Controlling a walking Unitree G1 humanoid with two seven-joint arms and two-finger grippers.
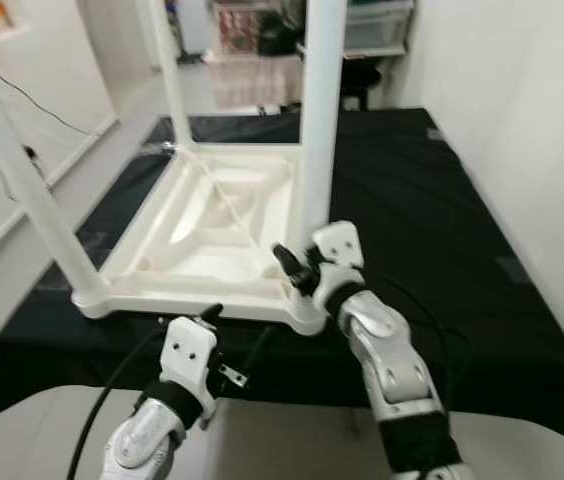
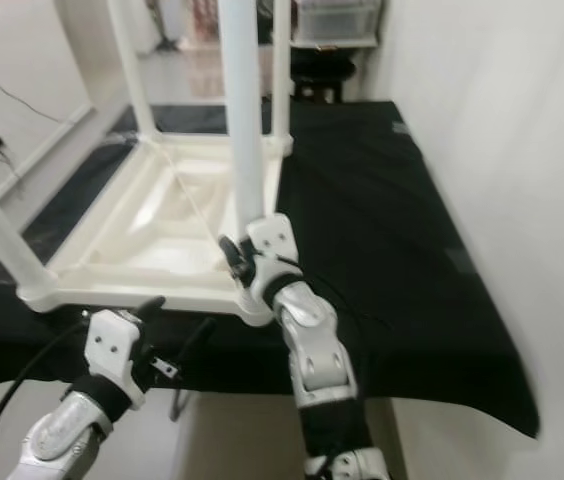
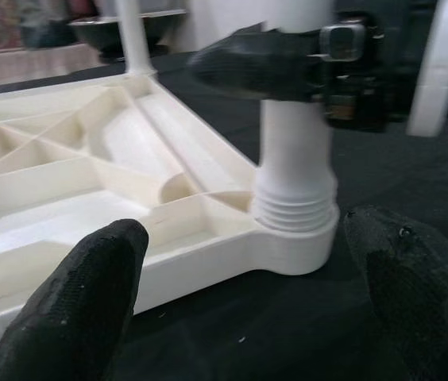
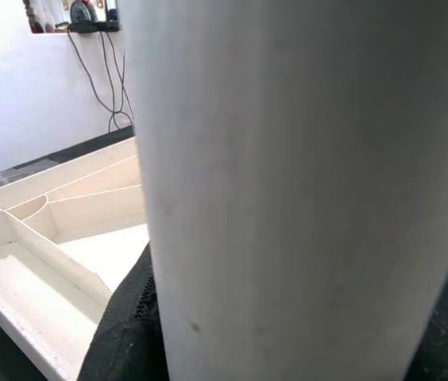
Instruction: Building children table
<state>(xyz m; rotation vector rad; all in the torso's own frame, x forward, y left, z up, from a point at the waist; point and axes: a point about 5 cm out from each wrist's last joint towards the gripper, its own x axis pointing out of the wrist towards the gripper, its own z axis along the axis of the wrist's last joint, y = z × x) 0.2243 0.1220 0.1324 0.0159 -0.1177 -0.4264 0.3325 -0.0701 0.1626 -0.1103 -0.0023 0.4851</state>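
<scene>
A white children's table (image 1: 202, 230) lies upside down on the black cloth, its ribbed underside facing up and its legs standing upright. My right gripper (image 1: 297, 265) is shut on the near right leg (image 1: 320, 120) just above its threaded base (image 3: 295, 210); that leg (image 4: 287, 190) fills the space beside one black finger (image 4: 129, 333). My left gripper (image 1: 234, 335) is open at the cloth's front edge, pointing at the same corner, its fingers (image 3: 81, 302) spread apart and touching nothing.
The near left leg (image 1: 22, 170) and the far left leg (image 1: 167, 70) lean up out of view. Black cloth (image 1: 432, 220) stretches free to the right, up to a white wall (image 1: 532, 100). Cables (image 1: 22, 95) run along the left wall. Shelves (image 1: 362, 30) stand behind.
</scene>
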